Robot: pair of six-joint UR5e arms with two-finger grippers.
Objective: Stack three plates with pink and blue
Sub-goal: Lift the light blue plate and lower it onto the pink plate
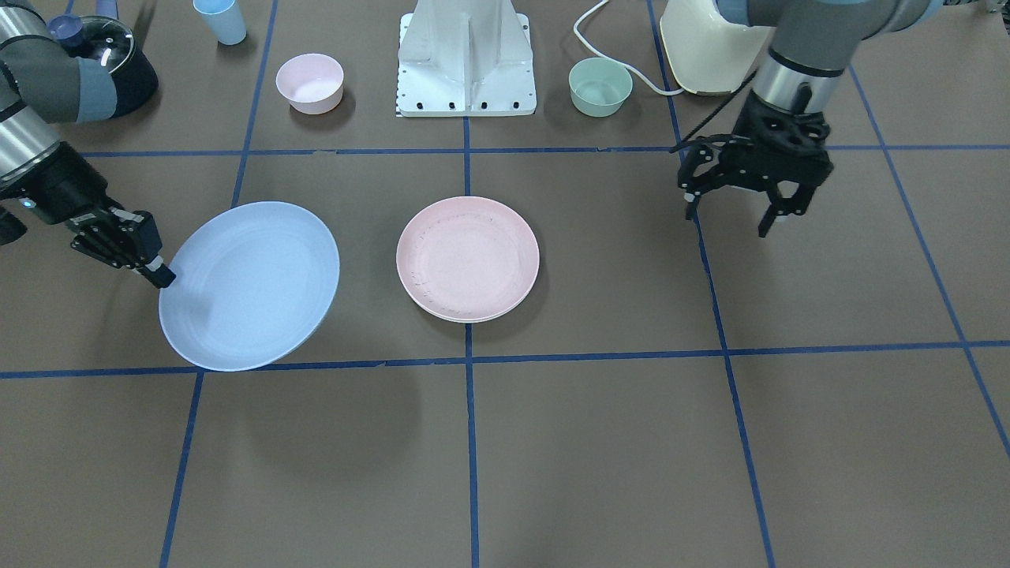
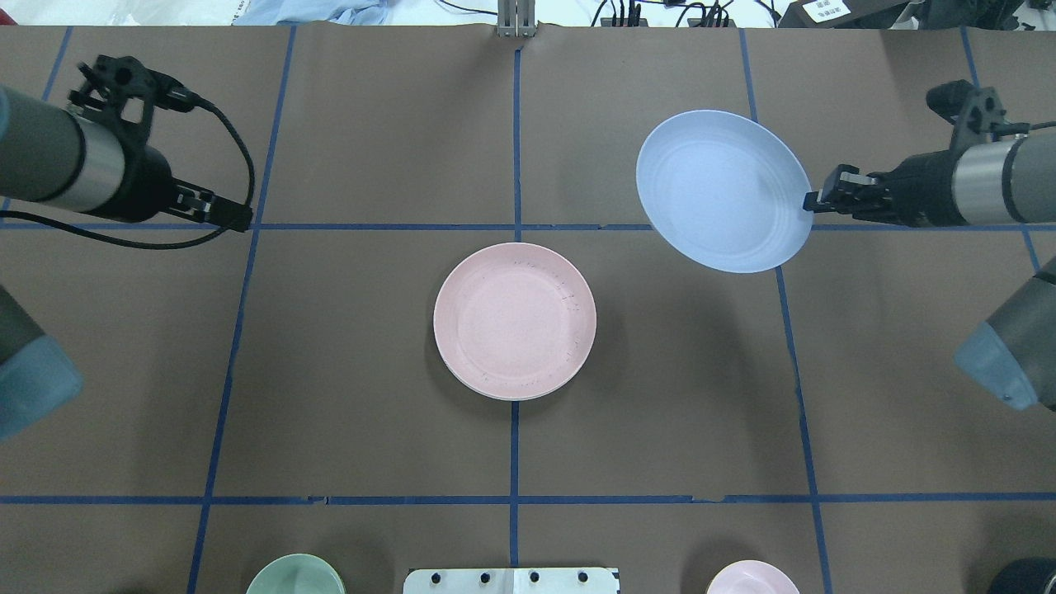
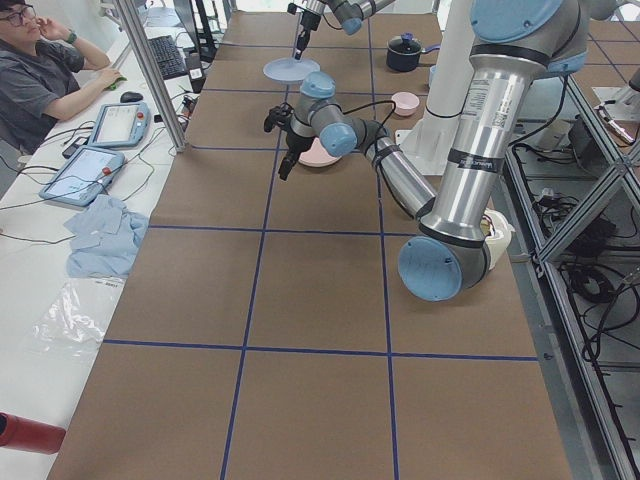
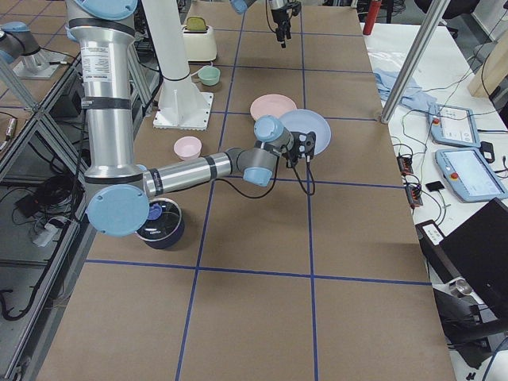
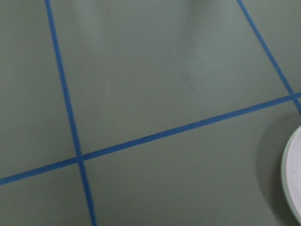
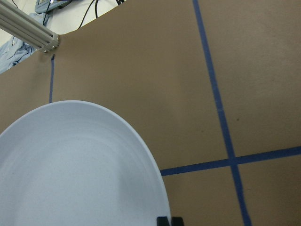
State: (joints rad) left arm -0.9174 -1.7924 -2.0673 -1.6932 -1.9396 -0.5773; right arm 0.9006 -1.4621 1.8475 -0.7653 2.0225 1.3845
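Note:
The light blue plate [image 1: 249,285] hangs tilted above the table, casting a shadow below it. My right gripper [image 1: 160,274] is shut on its rim; the same grip shows in the overhead view [image 2: 813,200] and the plate fills the right wrist view [image 6: 75,169]. The pale pink plate [image 1: 468,256] lies at the table's centre on top of the cream-white plate [image 1: 465,319], of which only a thin rim shows. My left gripper [image 1: 730,217] is open and empty, hovering off to the side of the stack.
Along the robot's side stand a small pink bowl [image 1: 309,82], a mint-green bowl [image 1: 600,86], a blue cup [image 1: 220,20], a dark lidded pot [image 1: 118,55], a cream appliance [image 1: 706,47] and the robot base [image 1: 467,59].

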